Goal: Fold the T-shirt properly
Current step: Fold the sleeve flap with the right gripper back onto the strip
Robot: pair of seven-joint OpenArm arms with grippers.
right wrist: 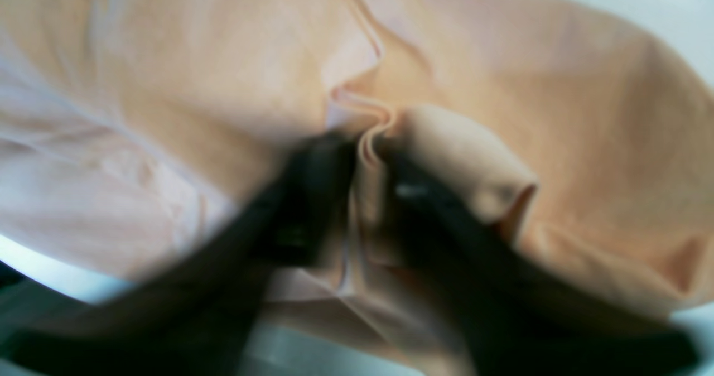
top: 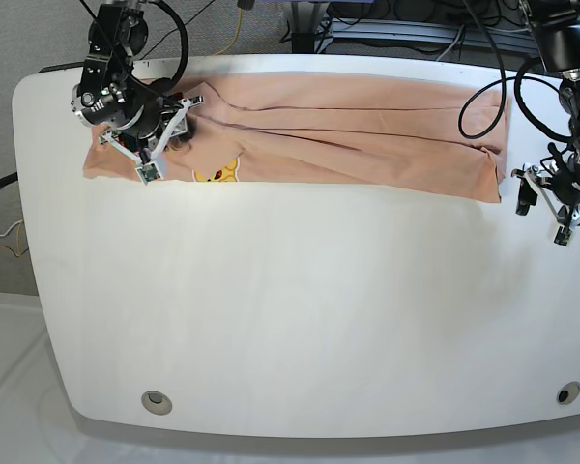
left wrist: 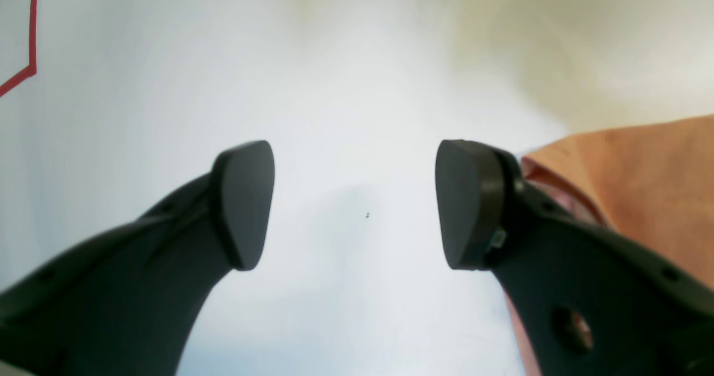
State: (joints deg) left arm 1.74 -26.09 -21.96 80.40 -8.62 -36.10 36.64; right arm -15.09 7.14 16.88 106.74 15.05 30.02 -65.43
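Honestly, from the front edge of the white table (top: 290, 319) it is all bare top until the far edge, where the T-shirt (top: 367, 135) lies as a long folded band. It looks light and limp, likely to sag and slip unless pinched at a hem or fold. Beside its end the left gripper (left wrist: 357, 206) hangs empty, jaws spread. At the far corner, the right gripper (right wrist: 365, 192) straddles a bunched ridge of cloth; too blurred to tell if it grips.
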